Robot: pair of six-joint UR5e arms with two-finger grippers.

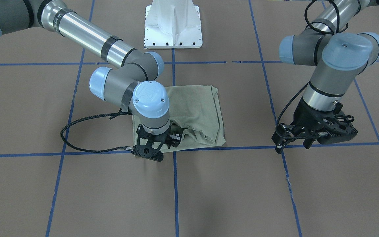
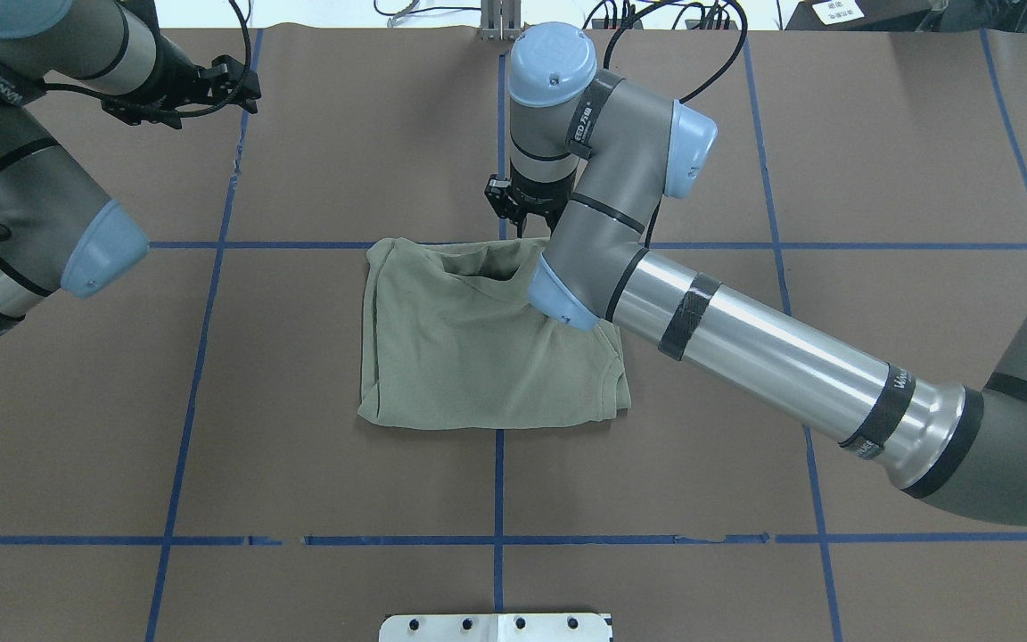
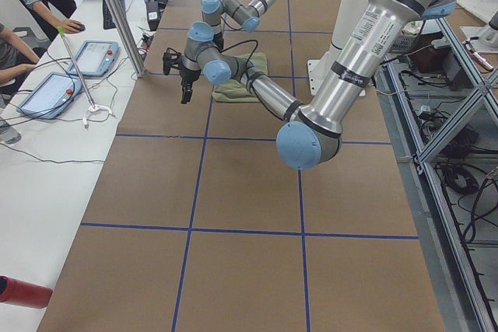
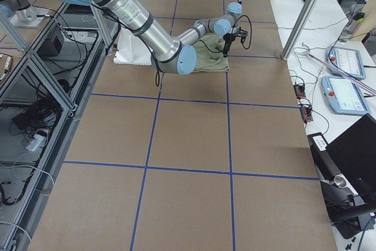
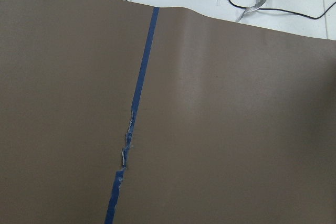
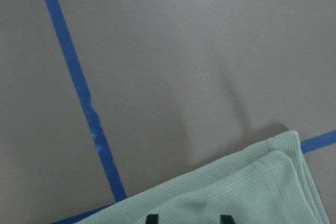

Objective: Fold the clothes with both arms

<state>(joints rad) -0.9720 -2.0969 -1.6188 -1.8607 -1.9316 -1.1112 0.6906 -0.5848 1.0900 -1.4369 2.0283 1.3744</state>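
- Your shirt (image 2: 478, 357) lies in the middle of the tabletop (image 2: 745, 464), at a crossing of the blue tape lines (image 2: 497, 499). It is already reduced to a compact, roughly rectangular bundle with no sleeve trailing out.
- I judge the folding mostly done. The near edge and the left side sit fairly straight and flat.
- What looks unfinished is the far edge. A loose pouch of cloth gapes open there and the layers bunch up, so smoothing or one last fold probably remains.
- The right tool (image 1: 159, 144) is down at the shirt's far right corner. In its wrist view the fingertips (image 6: 152, 217) stand apart over the cloth with no fold visibly pinched between them, so I read it as released.
- The left tool (image 1: 294, 147) hangs above bare tabletop, well apart from the shirt on its left. Its two prongs appear spread and it carries nothing.
- The shirt is a soft, matte, pale sage knit with a fine waffle texture. Stacked hems show at the corner, so expect it to slump and slide rather than hold a crease.
- The tabletop cover is smooth, dull and brown, and its tape is scuffed in places.
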